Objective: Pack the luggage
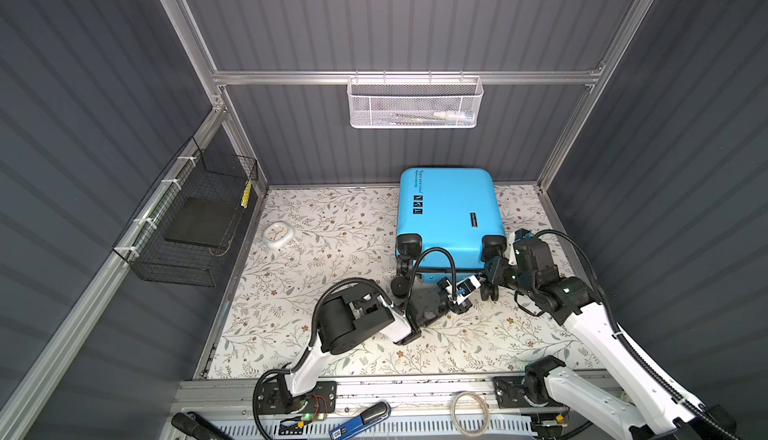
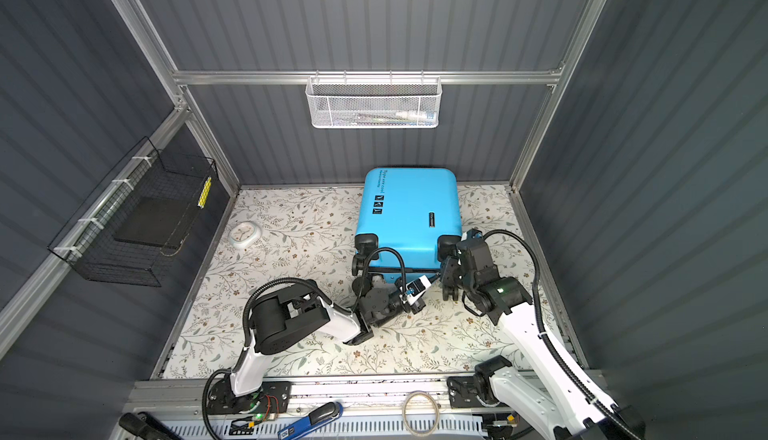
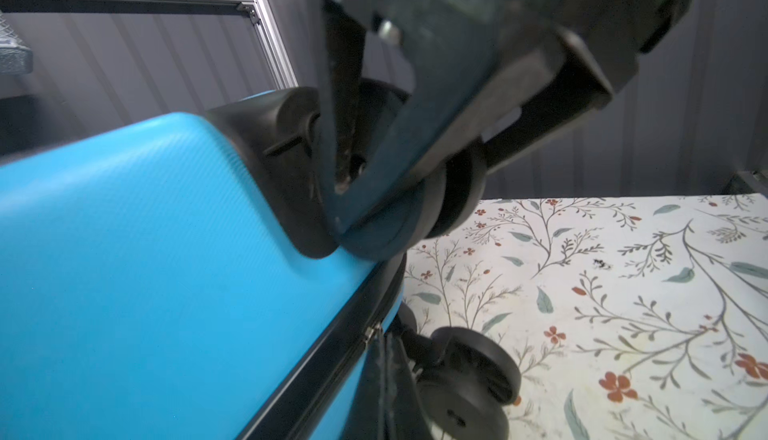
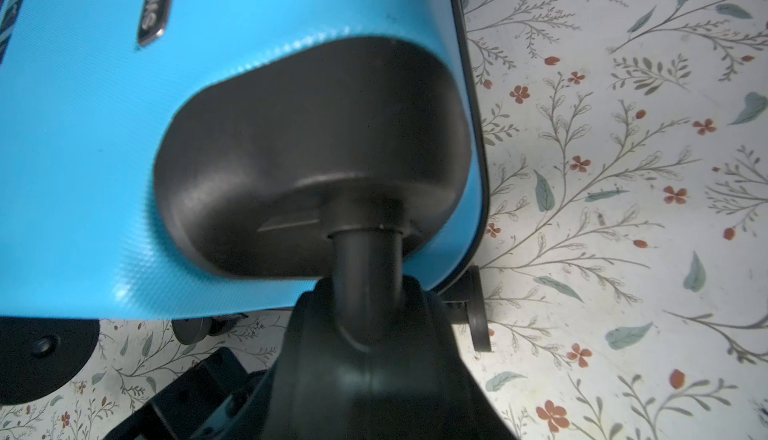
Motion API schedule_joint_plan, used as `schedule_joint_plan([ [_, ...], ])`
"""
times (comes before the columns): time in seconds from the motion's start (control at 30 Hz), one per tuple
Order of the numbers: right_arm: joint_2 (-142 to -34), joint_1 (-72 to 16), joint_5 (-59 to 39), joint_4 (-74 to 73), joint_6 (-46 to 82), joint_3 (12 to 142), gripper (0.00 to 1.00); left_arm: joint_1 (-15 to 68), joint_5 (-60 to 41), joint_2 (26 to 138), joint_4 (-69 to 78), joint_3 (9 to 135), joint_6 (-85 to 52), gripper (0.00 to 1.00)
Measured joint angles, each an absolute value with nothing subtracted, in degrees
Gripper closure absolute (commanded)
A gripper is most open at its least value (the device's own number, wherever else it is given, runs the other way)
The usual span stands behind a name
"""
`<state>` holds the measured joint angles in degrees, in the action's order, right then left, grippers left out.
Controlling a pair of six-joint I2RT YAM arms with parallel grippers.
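- One suitcase (image 1: 449, 209) with four wheels (image 1: 401, 285), two baskets and one clock (image 1: 277, 235) show in both top views, along with two arms.
- The suitcase is a bright blue hard shell with small black text, three black stickers and a dark badge. It has black corner housings and a black zip (image 3: 324, 355) along its seam.
- It lies flat and shut on the table (image 1: 332, 259), at the back and right of centre. Its far end is by the back wall and its wheels point toward the arms.
- The left gripper (image 3: 340, 218) is fully closed. Its tips are at the zip seam by the suitcase's near right corner, and nothing shows between them.
- The right gripper (image 1: 494, 269) is at that same corner. The wrist view shows the jaws closed on the wheel's mount.
- The table has a pale cover printed with twigs, leaves and red flowers. The clock lies near its left edge.
- The walls are dark grey and ribbed, with an aluminium frame. The white basket (image 1: 413, 103) hangs on the back rail. The black basket (image 1: 187, 218) hangs on the left rail with a dark slab inside.
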<state>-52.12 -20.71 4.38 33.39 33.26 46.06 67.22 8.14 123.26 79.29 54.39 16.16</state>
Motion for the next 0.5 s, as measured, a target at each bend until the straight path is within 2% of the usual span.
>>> schedule_joint_plan([
  [0.3, -51.70, -20.73, 4.32, 32.47, 33.82, 45.34, 1.00, 68.20, 7.97, 130.32, 80.27, 64.27, 14.33, 1.00],
  [0.5, -51.40, -20.71, 4.36, 31.90, 34.13, 45.01, 1.00, 68.23, 8.19, 132.03, 82.00, 65.87, 12.49, 0.98],
])
